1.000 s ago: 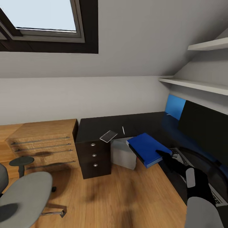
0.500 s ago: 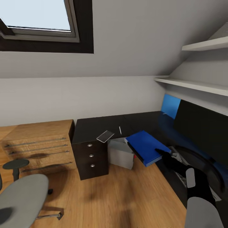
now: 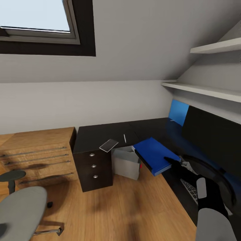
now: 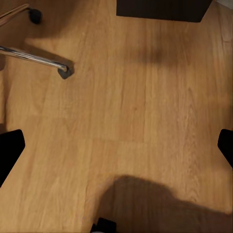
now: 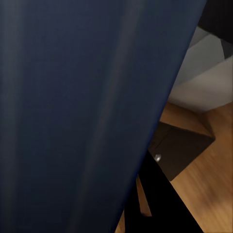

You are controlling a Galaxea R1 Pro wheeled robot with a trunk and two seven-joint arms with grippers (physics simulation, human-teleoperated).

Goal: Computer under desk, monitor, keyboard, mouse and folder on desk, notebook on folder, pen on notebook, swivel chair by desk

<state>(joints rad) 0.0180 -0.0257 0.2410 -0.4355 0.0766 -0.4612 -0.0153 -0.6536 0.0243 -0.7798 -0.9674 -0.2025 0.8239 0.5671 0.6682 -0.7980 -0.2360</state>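
Observation:
My right gripper is shut on the near corner of the blue folder, held level beside the black desk; the right wrist view has the folder right up against the lens. On the desk lie the small notebook and the thin pen. The pale computer stands on the floor under the desk. At the right are the wide monitor and part of the keyboard. The swivel chair is at the lower left. My left gripper hangs open over bare floor. The mouse is out of view.
A light wooden drawer chest stands left of the desk's dark drawers. Two white shelves run above the monitor, with a blue wall panel behind it. A chrome chair leg with a caster lies near my left gripper.
The whole picture has slid left, so the camera has turned right. The folder stays in my right gripper, at about the same place beside the desk.

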